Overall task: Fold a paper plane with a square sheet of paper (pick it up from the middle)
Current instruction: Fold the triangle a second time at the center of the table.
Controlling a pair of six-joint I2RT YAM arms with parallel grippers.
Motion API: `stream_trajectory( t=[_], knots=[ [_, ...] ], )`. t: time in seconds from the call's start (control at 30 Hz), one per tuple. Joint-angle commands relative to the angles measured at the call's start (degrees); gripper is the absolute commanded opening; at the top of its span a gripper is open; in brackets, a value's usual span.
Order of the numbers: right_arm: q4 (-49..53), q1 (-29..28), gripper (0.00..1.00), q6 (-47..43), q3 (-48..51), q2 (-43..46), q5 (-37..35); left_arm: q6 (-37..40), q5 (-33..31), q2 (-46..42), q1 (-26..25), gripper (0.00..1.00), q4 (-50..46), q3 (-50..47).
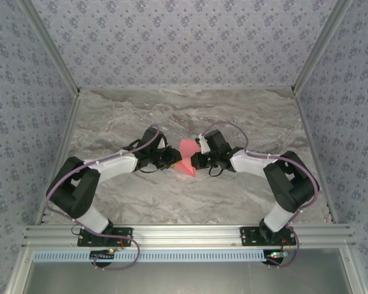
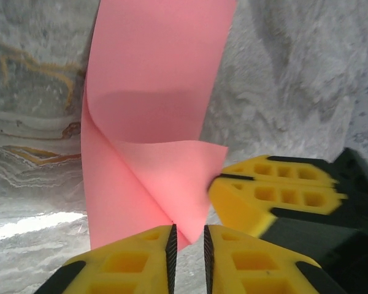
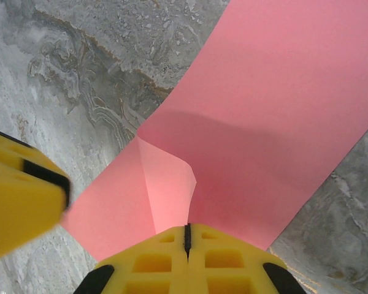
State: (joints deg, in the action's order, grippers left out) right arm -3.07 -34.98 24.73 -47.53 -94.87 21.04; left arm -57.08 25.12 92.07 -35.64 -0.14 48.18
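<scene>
At 3 o'clock of our square sheet of paper (image 1: 187, 157), the right gripper (image 3: 186, 236) pinches it. At 9, the left gripper (image 2: 189, 237) gapes slightly round a corner.

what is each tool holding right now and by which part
The right tool is shut on the pink sheet of paper, pinching its near folded edge. The left tool is slightly open around a lower corner, not clamping it.

The thin salmon-pink paper sheet (image 2: 153, 92) looks matt and smooth, its curl soft. The grey marble-patterned bench (image 1: 190, 116) shows a slight gloss. The yellow moulded-plastic jaws are matt, with 2 black rubbery-looking pads (image 2: 171, 245). The silver metal frame rail (image 1: 184, 233) looks brushed.
</scene>
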Motion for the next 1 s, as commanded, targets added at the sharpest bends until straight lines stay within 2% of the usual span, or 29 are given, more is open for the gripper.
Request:
stream_trajectory(
  t=[0.0,0.2,0.47,0.6,0.83,0.97],
  knots=[
    [-1.77,-0.38,0.04,2.40,0.76,0.91,1.53,-0.40,1.60,2.89,-1.20,0.18,0.21,1.22],
    [-1.76,-0.44,0.07,2.34,0.88,0.61,3.07,-1.45,1.17,5.73,-1.39,0.18,2.72,1.42],
    [-0.60,-0.17,0.25,3.12,-0.69,0.30,4.98,-1.02,0.11,7.33,-1.39,0.18,1.81,2.57],
    [0.37,-0.08,0.29,3.21,-1.87,0.21,5.13,-0.84,0.12,7.68,-1.43,0.18,1.72,2.51],
    [1.23,-0.09,0.31,3.56,-3.96,-0.55,5.59,-0.75,0.43,8.19,-1.33,0.19,1.64,2.52],
    [1.98,-0.03,0.28,3.70,-5.30,-1.34,5.34,-0.66,0.45,8.32,-1.37,0.18,1.64,2.51]
  ],
)
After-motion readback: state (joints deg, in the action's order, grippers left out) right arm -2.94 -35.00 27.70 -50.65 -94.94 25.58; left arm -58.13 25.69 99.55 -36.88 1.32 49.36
